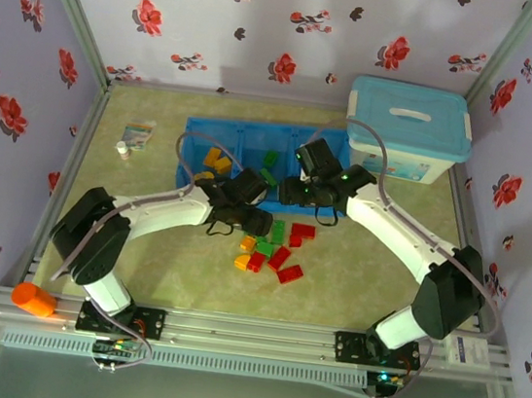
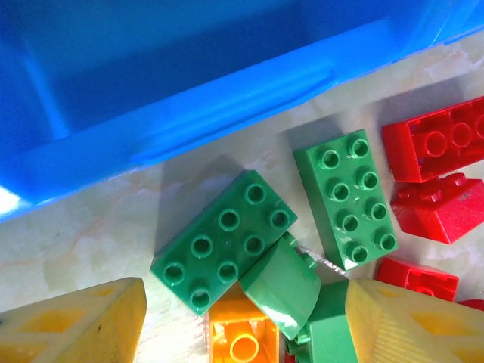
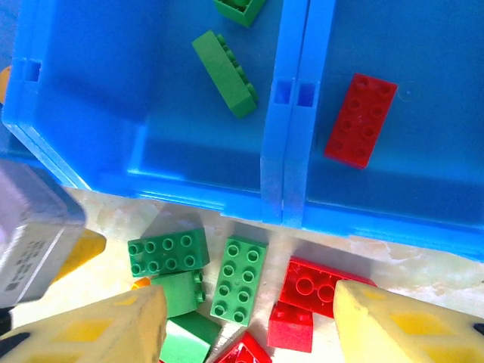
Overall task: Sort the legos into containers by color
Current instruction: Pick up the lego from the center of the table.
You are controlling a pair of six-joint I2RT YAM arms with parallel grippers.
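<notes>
The containers are three blue bins side by side. The left one holds yellow-orange legos (image 1: 217,160). In the middle one lie two green bricks (image 3: 224,73), in the right one a red brick (image 3: 361,119). Loose legos lie piled on the table (image 1: 274,249) just in front of the bins. My left gripper (image 2: 246,321) hangs open over a flat green brick (image 2: 227,238), a curved green piece (image 2: 280,283) and an orange brick (image 2: 242,340). My right gripper (image 3: 249,325) is open above a green brick (image 3: 239,281) and red bricks (image 3: 314,283), holding nothing.
A white box with a light-blue lid (image 1: 408,129) stands right of the bins. A small bottle (image 1: 123,150) and a packet (image 1: 139,130) lie at the left. An orange object (image 1: 34,299) rests on the front rail. The left gripper's body (image 3: 34,227) sits close beside my right fingers.
</notes>
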